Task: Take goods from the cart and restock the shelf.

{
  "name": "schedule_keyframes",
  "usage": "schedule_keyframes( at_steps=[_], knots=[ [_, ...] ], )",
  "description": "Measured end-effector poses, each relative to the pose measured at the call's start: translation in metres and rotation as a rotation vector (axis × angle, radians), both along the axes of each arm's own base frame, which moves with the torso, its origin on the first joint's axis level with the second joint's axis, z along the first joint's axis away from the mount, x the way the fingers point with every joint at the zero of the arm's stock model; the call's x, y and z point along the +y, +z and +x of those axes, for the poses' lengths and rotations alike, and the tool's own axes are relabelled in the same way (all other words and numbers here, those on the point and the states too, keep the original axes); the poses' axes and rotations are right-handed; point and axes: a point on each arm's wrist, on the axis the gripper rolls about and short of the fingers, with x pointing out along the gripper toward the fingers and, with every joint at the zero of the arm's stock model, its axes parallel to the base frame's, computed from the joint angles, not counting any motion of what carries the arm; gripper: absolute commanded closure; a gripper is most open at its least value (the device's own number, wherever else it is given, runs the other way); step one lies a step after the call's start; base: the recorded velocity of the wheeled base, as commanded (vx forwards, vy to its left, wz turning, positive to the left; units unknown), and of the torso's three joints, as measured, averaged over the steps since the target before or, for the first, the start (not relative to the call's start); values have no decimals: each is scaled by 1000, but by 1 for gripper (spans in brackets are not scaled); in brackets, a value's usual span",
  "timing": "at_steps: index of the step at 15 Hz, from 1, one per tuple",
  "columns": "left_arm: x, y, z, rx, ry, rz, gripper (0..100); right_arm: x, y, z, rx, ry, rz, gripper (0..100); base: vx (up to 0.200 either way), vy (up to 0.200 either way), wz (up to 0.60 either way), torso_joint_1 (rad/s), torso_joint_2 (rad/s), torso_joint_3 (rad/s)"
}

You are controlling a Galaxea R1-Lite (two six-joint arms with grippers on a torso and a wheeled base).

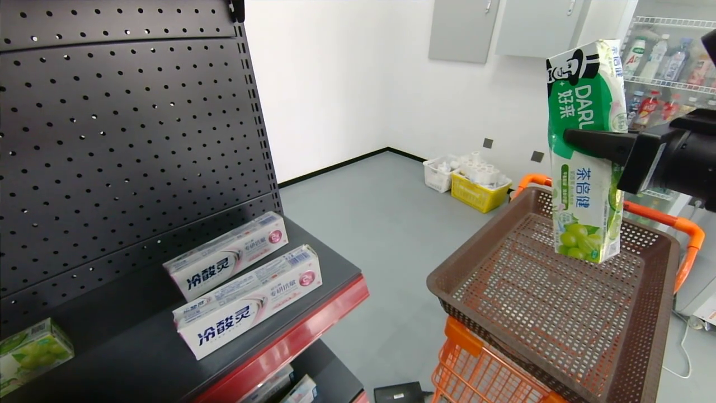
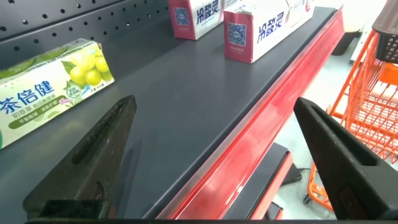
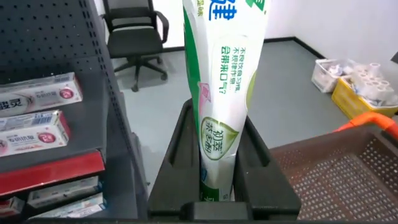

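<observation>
A tall green and white toothpaste box [image 1: 587, 151] hangs upright over the cart's brown basket [image 1: 559, 313], with my right gripper [image 1: 587, 141] shut on its middle. In the right wrist view the same box [image 3: 224, 81] stands clamped in that gripper [image 3: 219, 118]. On the black shelf [image 1: 140, 347] lie two white toothpaste boxes [image 1: 226, 254] [image 1: 249, 299] and a green box [image 1: 33, 352] at the left end. My left gripper [image 2: 217, 162] is open just above the shelf board [image 2: 186, 106], near the green box [image 2: 50, 93].
The shelf has a red front edge [image 1: 291, 347] and a pegboard back [image 1: 123, 123]. The orange cart [image 1: 481, 369] stands to its right. White and yellow bins [image 1: 475, 179] sit by the far wall. An office chair [image 3: 134, 31] stands behind the shelf.
</observation>
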Motion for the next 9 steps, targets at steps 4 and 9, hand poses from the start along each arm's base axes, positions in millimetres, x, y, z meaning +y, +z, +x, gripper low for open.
schedule_keyframes(
  at_steps=[4, 9],
  knots=[
    [0, 0, 0, 0, 0, 0, 0, 4, -2, 0, 10, 19, -2, 100, 0, 0, 600, 0, 1, 2],
    [0, 0, 0, 0, 0, 0, 0, 5, -3, 0, 12, 23, -2, 100, 0, 0, 600, 0, 4, 0]
  ],
)
